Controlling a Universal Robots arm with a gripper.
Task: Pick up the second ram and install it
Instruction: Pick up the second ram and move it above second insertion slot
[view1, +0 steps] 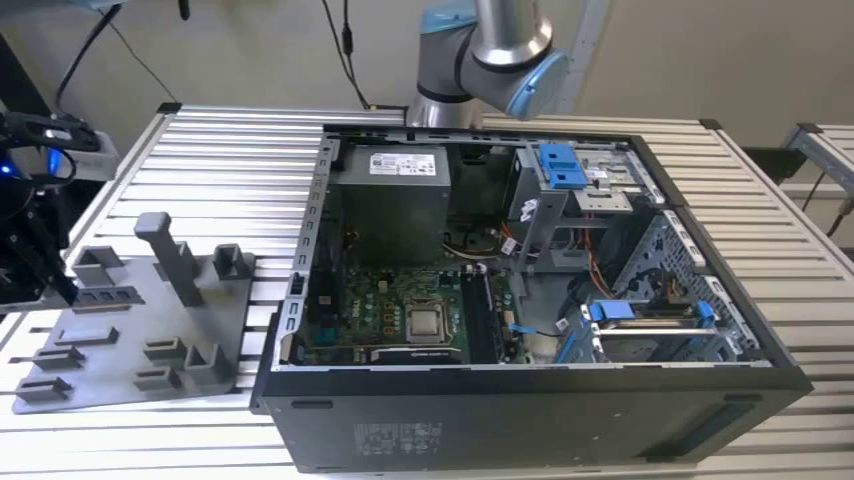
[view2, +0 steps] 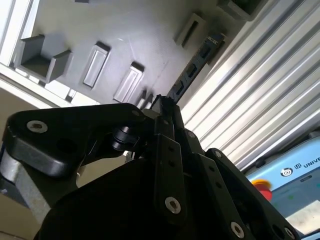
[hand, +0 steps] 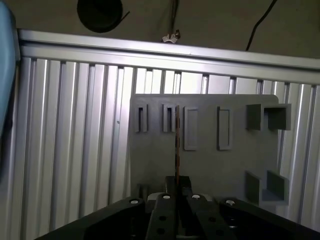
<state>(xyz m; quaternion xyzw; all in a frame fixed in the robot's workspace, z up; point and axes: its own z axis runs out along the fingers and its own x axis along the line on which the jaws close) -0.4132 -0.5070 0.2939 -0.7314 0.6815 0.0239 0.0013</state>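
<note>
At the tray (view2: 150, 30), the gripper (view2: 165, 107) clamps the second ram (view2: 201, 59); the second wrist view shows its chips (view2: 188, 75).

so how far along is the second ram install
Done: the grasp. In the first wrist view the gripper is shut on the second ram, which it holds edge-on over the grey tray. In hand: the pick-up; whether the stick has cleared its tray slot I can't tell. Left: installing it, since it is not yet in the open computer case.
</note>
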